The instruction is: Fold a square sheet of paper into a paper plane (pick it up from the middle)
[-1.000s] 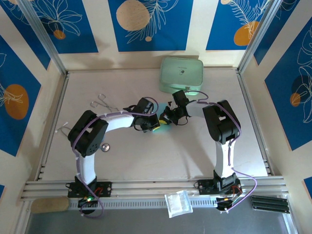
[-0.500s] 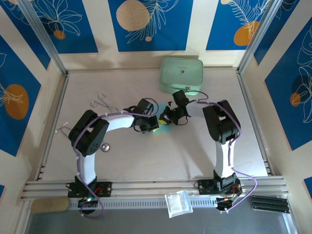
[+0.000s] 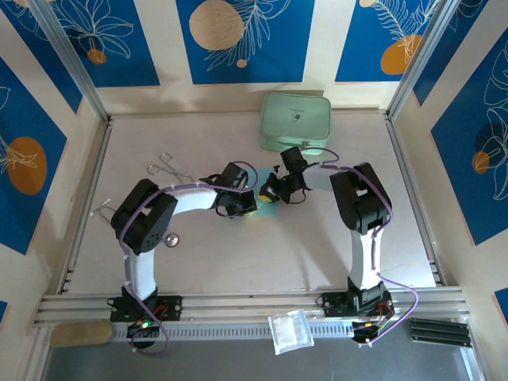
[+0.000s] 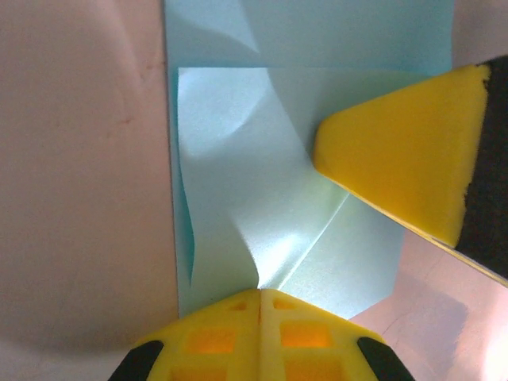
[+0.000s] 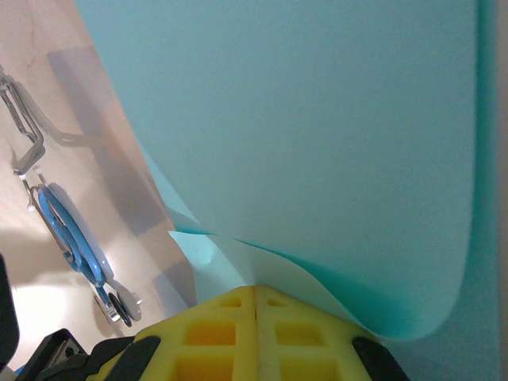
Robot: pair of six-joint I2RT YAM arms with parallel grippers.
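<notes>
The sky-blue paper (image 4: 262,198) lies partly folded on the table, with a diagonal crease and a raised flap. My left gripper (image 4: 259,295) is shut on its near edge at the crease. In the right wrist view the paper (image 5: 317,135) curves upward, and my right gripper (image 5: 255,290) is shut on its lower edge. One yellow finger of the right gripper (image 4: 405,151) rests on the sheet. From above, the left gripper (image 3: 248,205) and right gripper (image 3: 268,193) meet mid-table, hiding most of the paper (image 3: 260,212).
A mint-green case (image 3: 295,121) stands at the back, just behind the right arm. Metal forceps (image 3: 167,167), a white tool (image 3: 103,209) and a small round disc (image 3: 171,238) lie left. Blue-handled scissors (image 5: 71,230) show in the right wrist view. A plastic bag (image 3: 290,329) sits on the front rail.
The left gripper has shifted slightly down and left with the paper edge, and a little more blue paper shows below the grippers. The right arm has barely moved.
</notes>
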